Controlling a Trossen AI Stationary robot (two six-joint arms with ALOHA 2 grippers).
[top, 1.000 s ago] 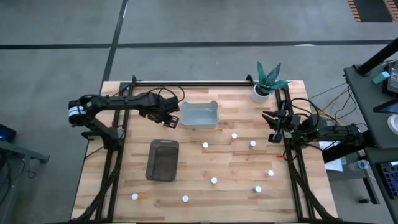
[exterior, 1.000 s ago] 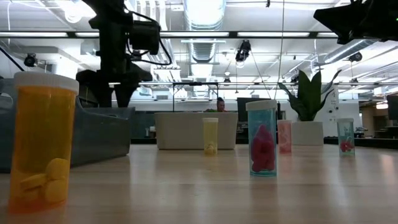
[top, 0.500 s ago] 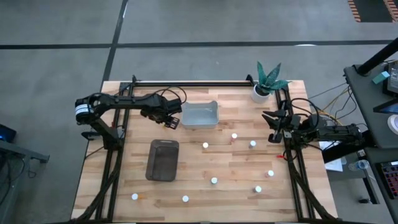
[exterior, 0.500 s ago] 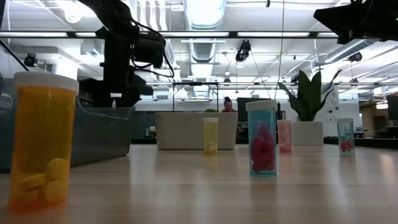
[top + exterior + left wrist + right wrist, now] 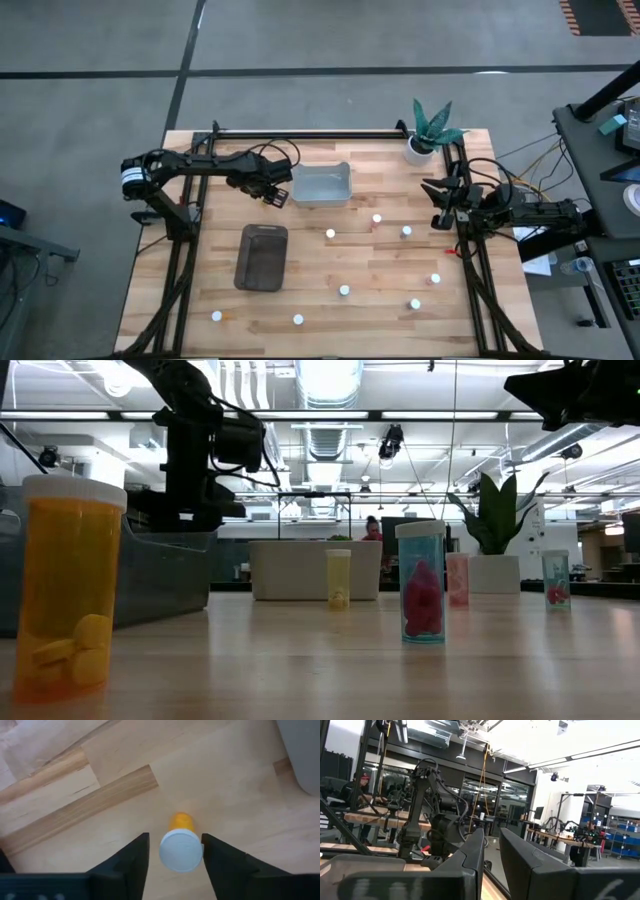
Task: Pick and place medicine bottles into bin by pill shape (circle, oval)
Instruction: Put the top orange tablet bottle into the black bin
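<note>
Amber bottle (image 5: 181, 847) with white cap standing between spread fingers of left tool (image 5: 271, 192), near far edge of surface (image 5: 330, 275), just beside clear bin (image 5: 321, 185); not yet pinched. Right tool (image 5: 436, 205) slightly open, idle at right edge. Eight capped bottles (image 5: 344, 291) counted loose across surface. Dark bin (image 5: 262, 257) contents indiscernible. Sorting judged largely outstanding.

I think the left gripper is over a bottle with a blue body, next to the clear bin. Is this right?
Not quite. The bottle between the left gripper jaws has an amber-orange body and a white cap, as the left wrist view shows. The rest holds: the high view shows the gripper beside the clear bin.
</note>
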